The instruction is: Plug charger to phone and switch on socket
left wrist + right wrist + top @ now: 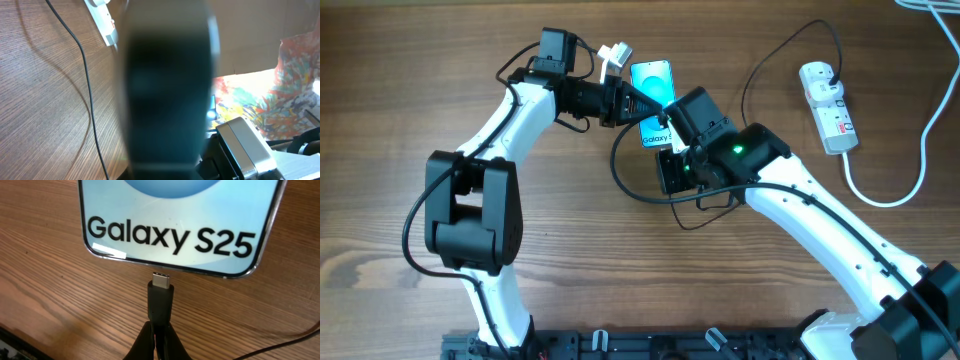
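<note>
Right end effector (157,330) pinches charger (160,297) plug, tip seemingly just short of phone (175,235).

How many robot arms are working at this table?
2. The left arm reaches from the picture's left side to the phone. The right arm comes from the lower right, its claw pinching the charger plug just short of the phone's bottom edge. None seems hidden.
</note>
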Controlling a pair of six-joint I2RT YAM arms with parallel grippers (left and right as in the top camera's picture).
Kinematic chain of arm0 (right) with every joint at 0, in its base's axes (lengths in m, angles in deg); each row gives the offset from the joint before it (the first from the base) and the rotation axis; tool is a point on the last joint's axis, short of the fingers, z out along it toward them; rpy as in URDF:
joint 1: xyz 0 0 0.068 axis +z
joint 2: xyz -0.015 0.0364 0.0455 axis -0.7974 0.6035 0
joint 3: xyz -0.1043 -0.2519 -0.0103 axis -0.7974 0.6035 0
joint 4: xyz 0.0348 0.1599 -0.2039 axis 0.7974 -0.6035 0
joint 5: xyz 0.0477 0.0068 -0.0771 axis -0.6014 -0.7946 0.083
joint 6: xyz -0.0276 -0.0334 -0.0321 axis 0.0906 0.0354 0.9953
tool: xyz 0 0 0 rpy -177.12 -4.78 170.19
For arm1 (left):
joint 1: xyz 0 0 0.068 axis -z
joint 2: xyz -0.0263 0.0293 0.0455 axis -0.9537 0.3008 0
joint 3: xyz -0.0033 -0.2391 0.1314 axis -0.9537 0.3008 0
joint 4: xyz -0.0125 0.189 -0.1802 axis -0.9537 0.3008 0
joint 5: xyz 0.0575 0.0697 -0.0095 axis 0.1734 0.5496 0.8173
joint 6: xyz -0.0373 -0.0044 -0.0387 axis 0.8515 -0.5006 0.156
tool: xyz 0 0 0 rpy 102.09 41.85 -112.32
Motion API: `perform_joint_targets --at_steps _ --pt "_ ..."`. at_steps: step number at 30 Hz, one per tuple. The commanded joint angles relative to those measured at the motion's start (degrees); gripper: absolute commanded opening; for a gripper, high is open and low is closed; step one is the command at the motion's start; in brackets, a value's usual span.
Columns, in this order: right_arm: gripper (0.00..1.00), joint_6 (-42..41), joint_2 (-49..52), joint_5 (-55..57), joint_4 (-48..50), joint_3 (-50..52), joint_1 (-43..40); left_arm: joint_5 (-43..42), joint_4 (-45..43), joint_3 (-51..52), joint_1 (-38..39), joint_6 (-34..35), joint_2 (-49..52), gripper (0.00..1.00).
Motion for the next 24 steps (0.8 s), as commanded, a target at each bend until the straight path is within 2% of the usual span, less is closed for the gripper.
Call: perform_joint_targets --at_steps 1,24 --pt "0.04 1.38 0.70 1.05 0.63 -0.92 0.13 -0.98 0.00 -0.09 0.26 -1.55 -1.70 0.04" --pt "0.04 2.08 0.70 2.32 0.74 -0.92 0.13 -0.96 -0.04 -0.09 1.27 -1.55 -1.70 0.04"
